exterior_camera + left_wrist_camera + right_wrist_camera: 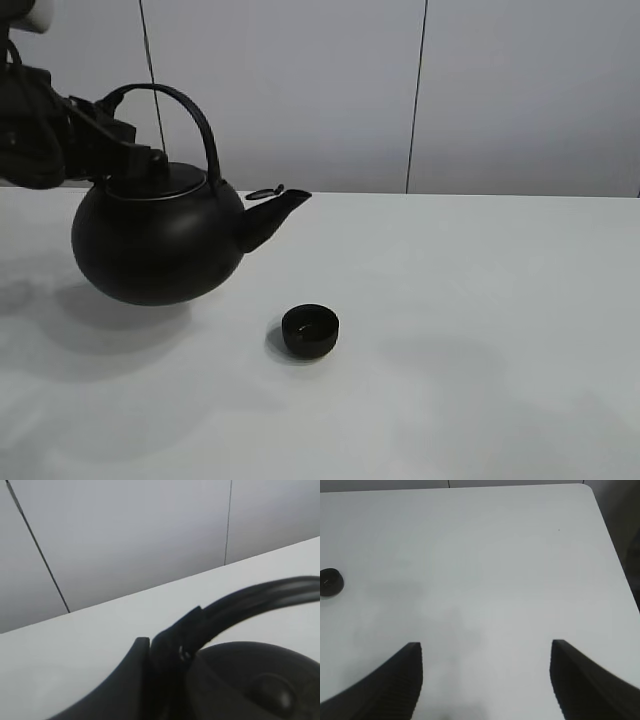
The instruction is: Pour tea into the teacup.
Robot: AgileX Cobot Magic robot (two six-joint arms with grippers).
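A small black cup (310,331) stands upright on the white bench (480,330), just left of centre in the lower half of the frame. Soft grey shadows mottle the pale, matte surface at lower left.

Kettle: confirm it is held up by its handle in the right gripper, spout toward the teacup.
Wrong gripper: the exterior high view shows the kettle held up by its handle in the left gripper, spout toward the teacup.

light: bright, even | shadows: soft, diffuse | left wrist: blurred foreground
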